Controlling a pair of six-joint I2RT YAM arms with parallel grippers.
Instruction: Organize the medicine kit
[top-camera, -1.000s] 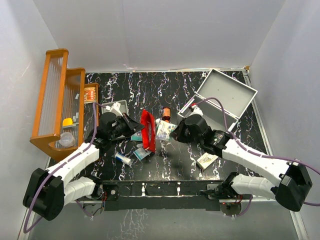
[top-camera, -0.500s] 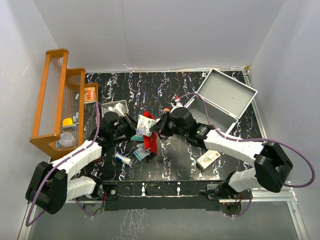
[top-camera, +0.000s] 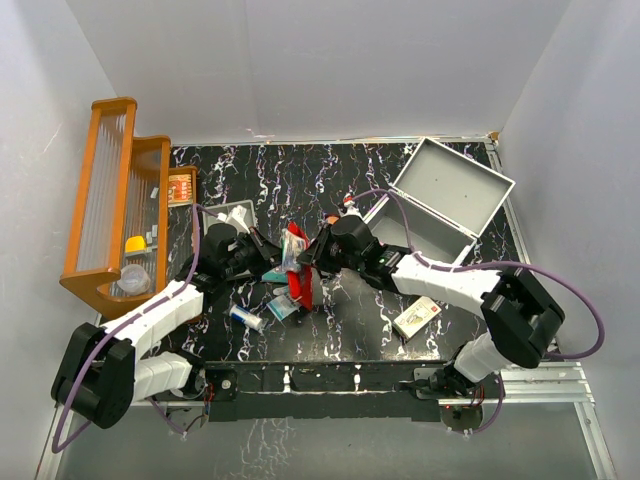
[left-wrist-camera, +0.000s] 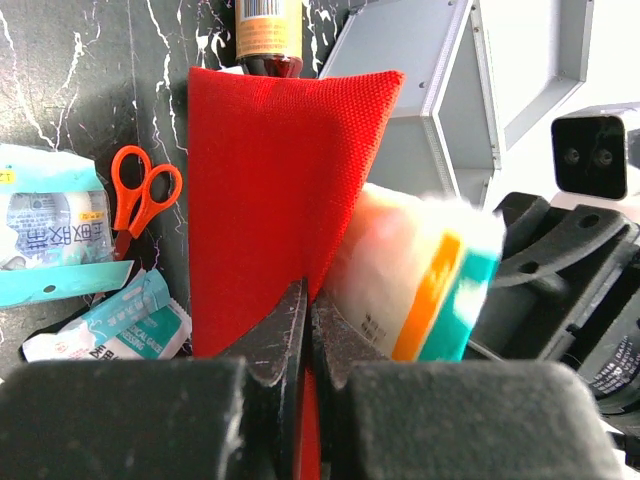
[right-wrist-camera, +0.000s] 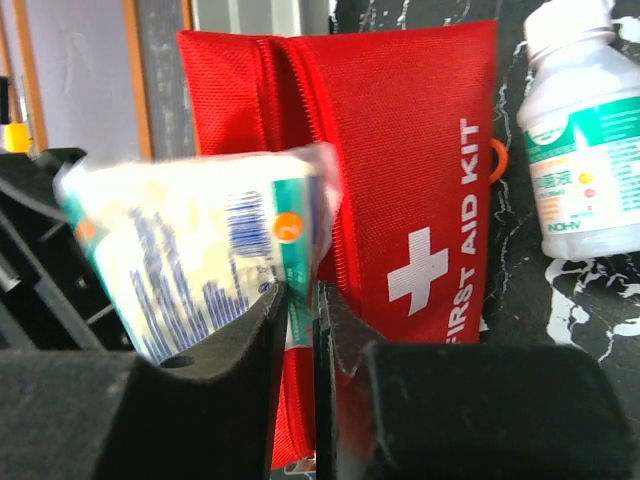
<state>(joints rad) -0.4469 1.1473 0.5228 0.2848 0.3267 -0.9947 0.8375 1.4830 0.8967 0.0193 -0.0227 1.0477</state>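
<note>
While my left gripper (left-wrist-camera: 305, 295) clamps the pouch (left-wrist-camera: 260, 180) and my right gripper (right-wrist-camera: 301, 295) — a crack open — maybe holds a packet (right-wrist-camera: 190, 240), I'd lift the stiff medicine kit (top-camera: 455, 190) by its wall.

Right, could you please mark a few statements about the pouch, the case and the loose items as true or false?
1. The left gripper is shut on the red fabric first-aid pouch. True.
2. The light-grey metal case has its hinged lid closed. False: the lid stands open.
3. The orange-handled scissors lie on the black marbled table. True.
4. The white plastic bottle with the green label sits inside the case. False: it is on the table beside the pouch.
5. The right gripper has nothing between its jaws. False: a white and teal packet is between them.
</note>
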